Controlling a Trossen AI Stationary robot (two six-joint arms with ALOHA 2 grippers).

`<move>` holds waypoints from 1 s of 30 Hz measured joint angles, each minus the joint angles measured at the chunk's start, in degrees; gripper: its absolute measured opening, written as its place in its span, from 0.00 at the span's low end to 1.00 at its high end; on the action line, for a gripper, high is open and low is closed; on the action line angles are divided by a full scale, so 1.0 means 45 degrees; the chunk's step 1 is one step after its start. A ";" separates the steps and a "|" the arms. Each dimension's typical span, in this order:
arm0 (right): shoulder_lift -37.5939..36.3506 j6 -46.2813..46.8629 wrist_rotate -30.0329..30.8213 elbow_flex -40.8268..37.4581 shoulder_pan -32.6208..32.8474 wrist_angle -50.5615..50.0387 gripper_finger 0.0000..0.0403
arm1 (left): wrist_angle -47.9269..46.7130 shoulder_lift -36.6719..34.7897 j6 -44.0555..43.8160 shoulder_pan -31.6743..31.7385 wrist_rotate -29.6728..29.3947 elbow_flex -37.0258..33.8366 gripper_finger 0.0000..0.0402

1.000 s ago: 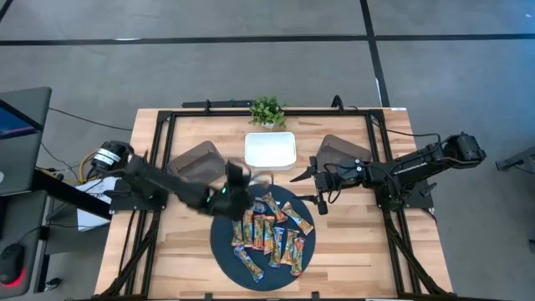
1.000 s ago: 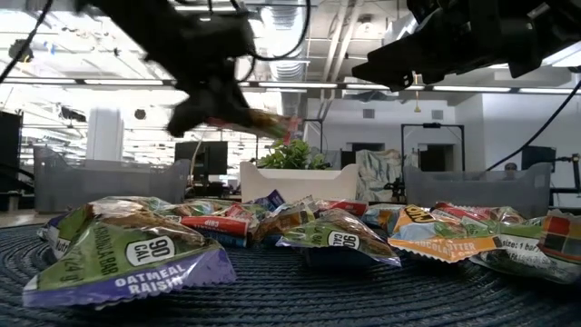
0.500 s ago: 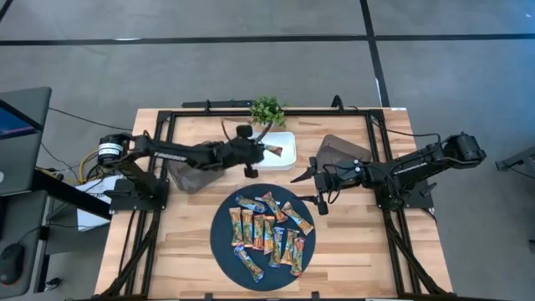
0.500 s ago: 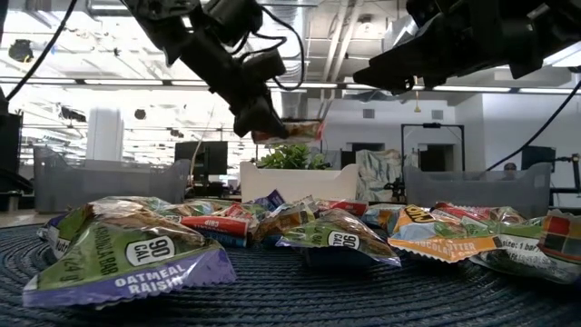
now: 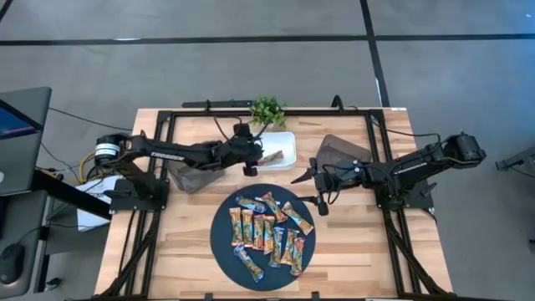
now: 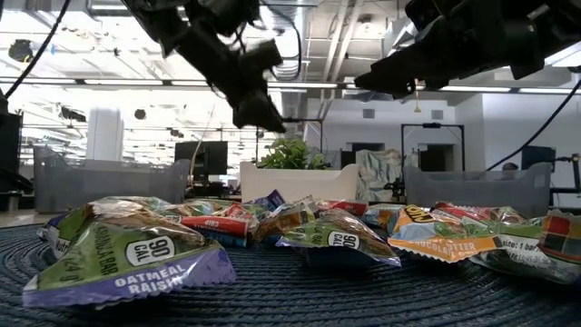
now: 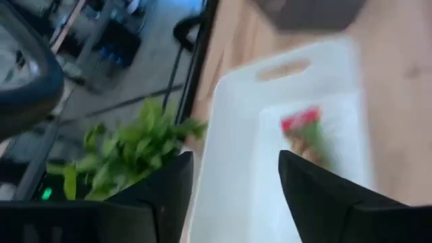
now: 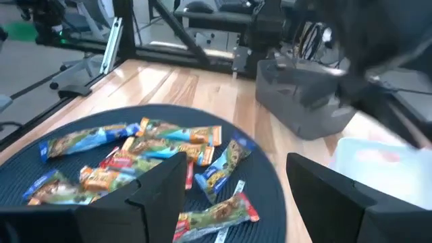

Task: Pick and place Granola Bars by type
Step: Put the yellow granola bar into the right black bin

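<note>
Several granola bars in shiny wrappers lie heaped on a round dark mat; they also show close up in the low view and in the right wrist view. One bar with a red end lies inside the white tray at the far middle of the table. My left gripper hangs open just over the tray's left part, with nothing between its fingers. My right gripper stands open above the mat's far right rim, pointing left.
A grey bin lies under my left arm and a second grey bin sits right of the tray. A small green plant stands behind the tray. Black frame rails run along the table's sides.
My left gripper has carried a bar from above the mat toward the table's far edge, to the white tray. There it has opened and let go. The bar now lies in the tray. My right gripper has kept still.
</note>
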 joint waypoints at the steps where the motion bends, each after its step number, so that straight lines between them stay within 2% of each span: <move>1: 0.0071 -0.0004 -0.0009 -0.0007 0.0098 -0.0140 0.62 | -0.0330 -0.0251 0.0000 -0.0207 0.0114 0.0000 0.54; 4: 0.0576 -0.0005 -0.0033 0.0094 0.0447 -0.0182 0.62 | -0.1879 -0.1091 -0.0337 -0.0949 0.0746 0.0007 0.55; 8: 0.1401 0.0057 -0.0010 0.0839 0.0869 -0.1104 0.62 | -0.4625 -0.2244 -0.2098 -0.2065 0.2115 -0.0121 0.55; 12: 0.2600 0.0220 0.0015 0.1945 0.1134 -0.1645 0.62 | -0.5123 -0.3262 -0.3191 -0.3618 0.2855 -0.1253 0.55; 16: 0.3800 -0.0083 0.0186 0.3378 0.1249 -0.2807 0.62 | -0.4291 -0.4238 -0.3754 -0.5358 0.2368 -0.2759 0.55; 22: 0.5255 0.0424 0.2371 0.5237 0.1245 -0.4956 0.62 | -0.3552 -0.5418 -0.5528 -0.7598 0.0432 -0.4443 0.55; 26: 0.5852 0.2385 0.3066 0.6145 0.1280 -0.7352 0.62 | -0.3587 -0.5822 -0.6483 -0.8518 -0.1219 -0.5046 0.55; 30: 0.5806 0.4931 0.3072 0.6693 0.1509 -0.9759 0.62 | -0.3616 -0.5822 -0.6734 -0.8944 -0.1720 -0.5209 0.55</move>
